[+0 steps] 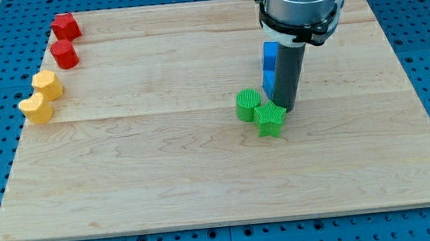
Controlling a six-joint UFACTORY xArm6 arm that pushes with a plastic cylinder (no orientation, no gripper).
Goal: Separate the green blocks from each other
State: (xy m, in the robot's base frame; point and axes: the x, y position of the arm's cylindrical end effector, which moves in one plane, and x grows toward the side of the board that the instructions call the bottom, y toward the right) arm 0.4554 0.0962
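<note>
Two green blocks sit touching near the board's middle right: a green cylinder on the left and a green star-shaped block just below and to its right. My tip is down at the board, right against the upper right side of the green star block. The dark rod hides part of two blue blocks stacked up the view just behind it; their shapes cannot be made out.
At the view's upper left stand a red star-shaped block, a red cylinder, a yellow hexagonal block and a yellow heart-like block. The wooden board lies on a blue pegboard.
</note>
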